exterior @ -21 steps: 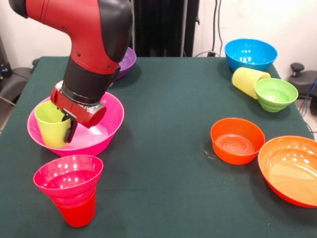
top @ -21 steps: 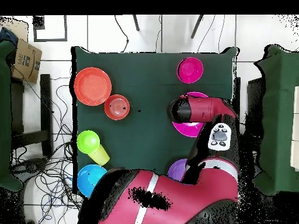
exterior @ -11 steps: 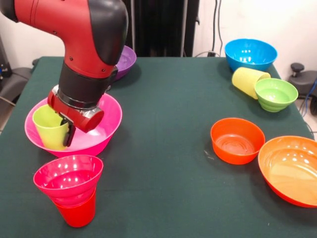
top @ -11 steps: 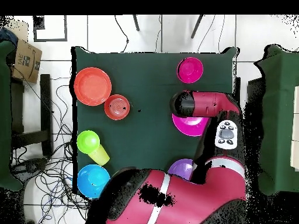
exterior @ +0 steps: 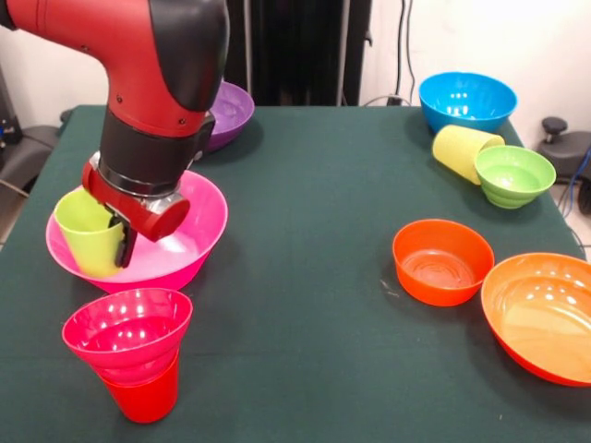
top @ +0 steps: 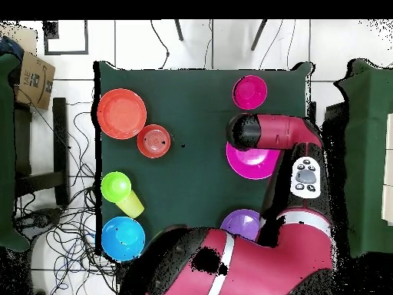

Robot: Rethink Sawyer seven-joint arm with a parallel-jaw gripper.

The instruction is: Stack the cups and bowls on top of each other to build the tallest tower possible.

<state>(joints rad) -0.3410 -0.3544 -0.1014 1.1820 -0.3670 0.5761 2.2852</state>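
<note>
The gripper (exterior: 118, 242) is pinching the lime cup (exterior: 88, 233) by its rim, one finger inside and one outside, and is holding it upright within the big pink bowl (exterior: 175, 249) near the table's (exterior: 305, 277) left edge in the front view. Whether the cup is touching the bowl's floor cannot be told. In the overhead view the arm (top: 269, 132) is covering the cup and part of that bowl.

At the near left corner, the magenta bowl (exterior: 127, 330) is sitting in the mouth of the red cup (exterior: 143, 395). The purple bowl (exterior: 227, 115) is lying behind the arm by the far edge. The blue bowl (exterior: 466, 100) is resting at the far right corner, with the yellow cup (exterior: 462, 150) lying on its side against the green bowl (exterior: 513, 174). The small orange bowl (exterior: 442, 260) is standing just beside the large orange bowl (exterior: 545, 316) at the right edge.
</note>
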